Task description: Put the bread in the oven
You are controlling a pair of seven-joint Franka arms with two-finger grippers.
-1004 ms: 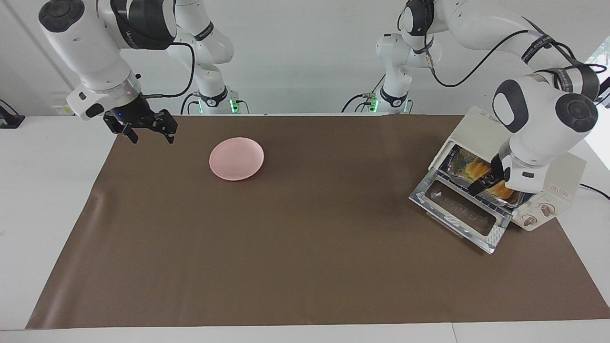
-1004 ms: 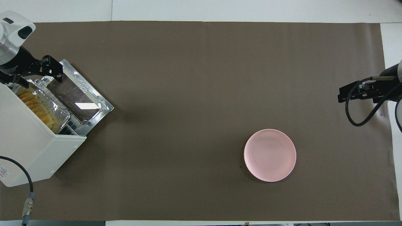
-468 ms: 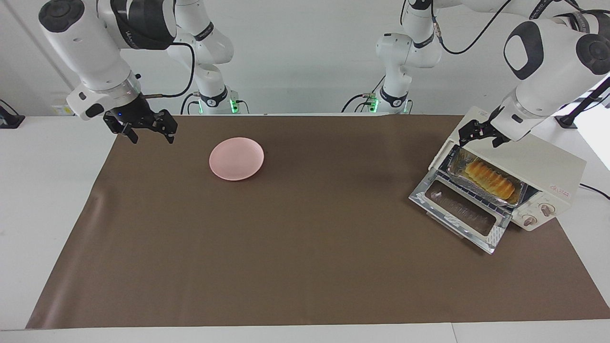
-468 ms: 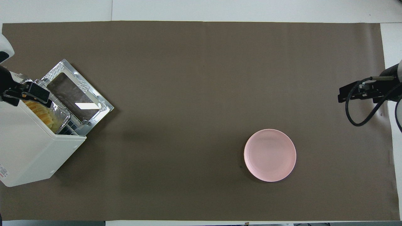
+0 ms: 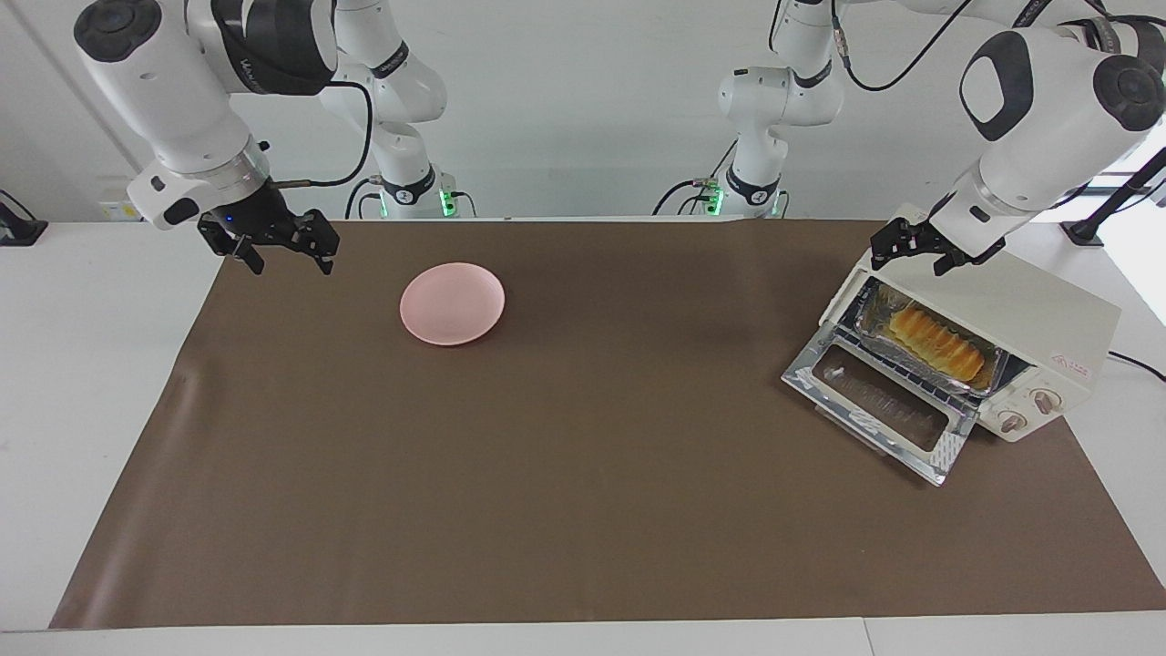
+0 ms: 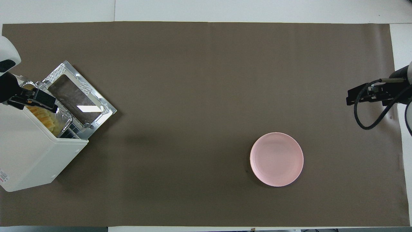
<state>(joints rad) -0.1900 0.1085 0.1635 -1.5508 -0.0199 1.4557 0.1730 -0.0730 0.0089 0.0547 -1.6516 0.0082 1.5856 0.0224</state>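
Note:
The bread (image 5: pixel 938 343) lies in a crinkled foil tray on the wire rack inside the cream-white oven (image 5: pixel 1048 305), at the left arm's end of the table. The oven's glass door (image 5: pixel 879 401) is dropped open. In the overhead view, the bread (image 6: pixel 43 117) shows at the oven's (image 6: pixel 29 151) mouth, beside the open door (image 6: pixel 79 96). My left gripper (image 5: pixel 908 258) is open and empty, raised over the oven's top front edge, also in the overhead view (image 6: pixel 32 100). My right gripper (image 5: pixel 284 251) waits open and empty over the mat's edge at the right arm's end (image 6: pixel 365 97).
A round pink plate (image 5: pixel 452 302) lies empty on the brown mat (image 5: pixel 565 474), toward the right arm's end (image 6: pixel 276 159). A power cable runs off the oven at the table's edge.
My left gripper has risen out of the oven's mouth to over its top front edge. The bread stays in the tray. The right arm has not moved.

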